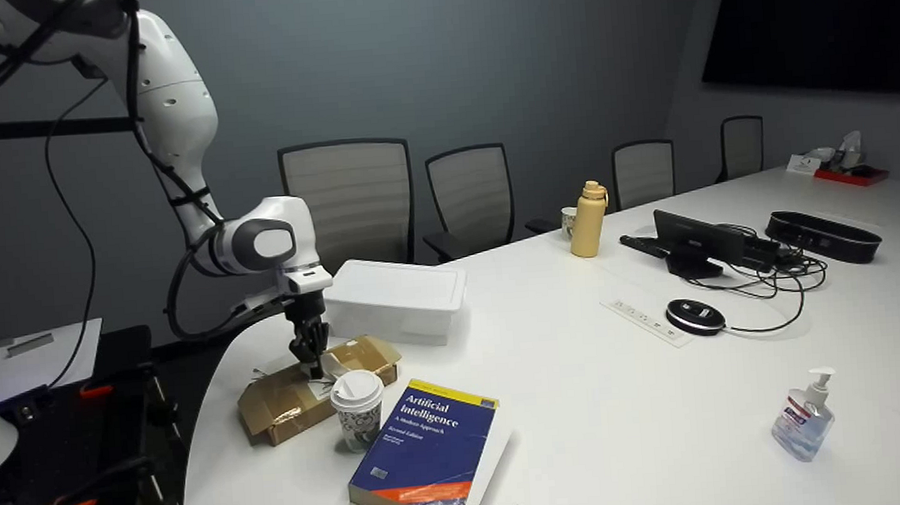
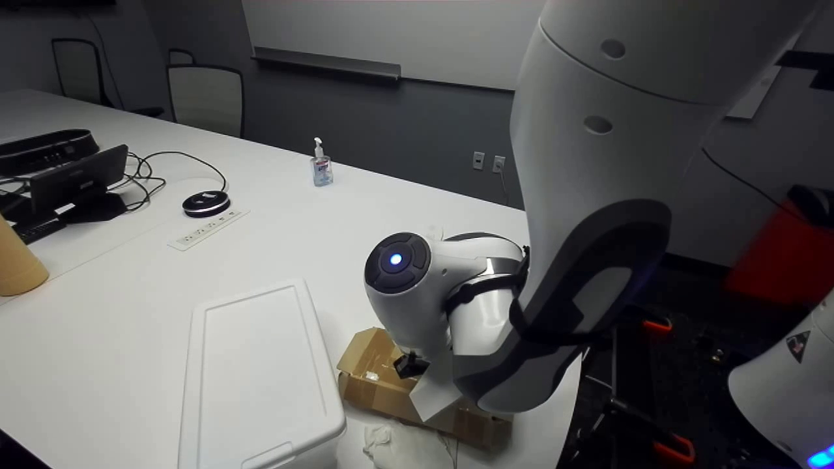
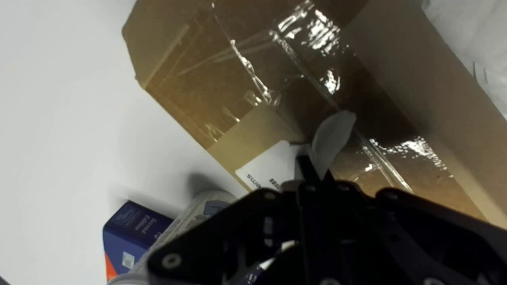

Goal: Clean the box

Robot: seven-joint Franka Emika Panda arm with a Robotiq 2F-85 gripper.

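A thin white sheet (image 1: 334, 364) is held by the black two-fingered gripper (image 1: 314, 366) over the open brown cardboard box (image 1: 302, 420); behind the box, a rectangular white lidded plastic bin (image 1: 385, 318) is placed.

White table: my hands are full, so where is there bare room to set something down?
Bare: the patch between the blue book and the hand sanitizer, and another between the white bin and the yellow bottle. Crowded: the end where the gripper, cardboard box and paper cup bunch together, and around the black cables.
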